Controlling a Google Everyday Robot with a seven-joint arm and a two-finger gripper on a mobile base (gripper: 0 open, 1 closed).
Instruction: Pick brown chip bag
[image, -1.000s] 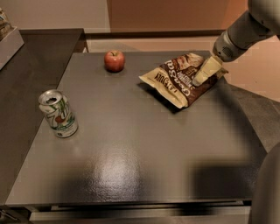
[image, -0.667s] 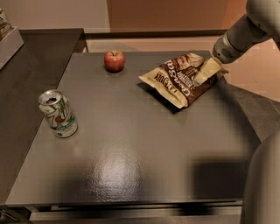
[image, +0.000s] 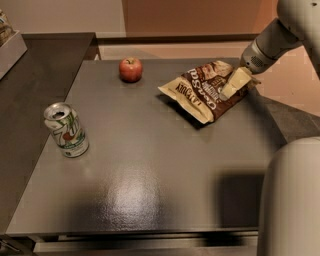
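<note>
The brown chip bag (image: 202, 92) lies on the dark table (image: 150, 165) at the far right, dark brown with cream ends and white lettering. My gripper (image: 231, 86) comes in from the upper right on a white arm (image: 270, 45). Its cream fingers (image: 235, 81) are closing on the bag's right end, which sits a little raised against them while the left end rests on the table.
A red apple (image: 130, 69) stands at the far middle of the table, left of the bag. A green-and-white soda can (image: 66, 130) stands upright near the left edge. A second dark counter (image: 35, 65) adjoins on the left. My white robot body (image: 292, 200) fills the lower right corner.
</note>
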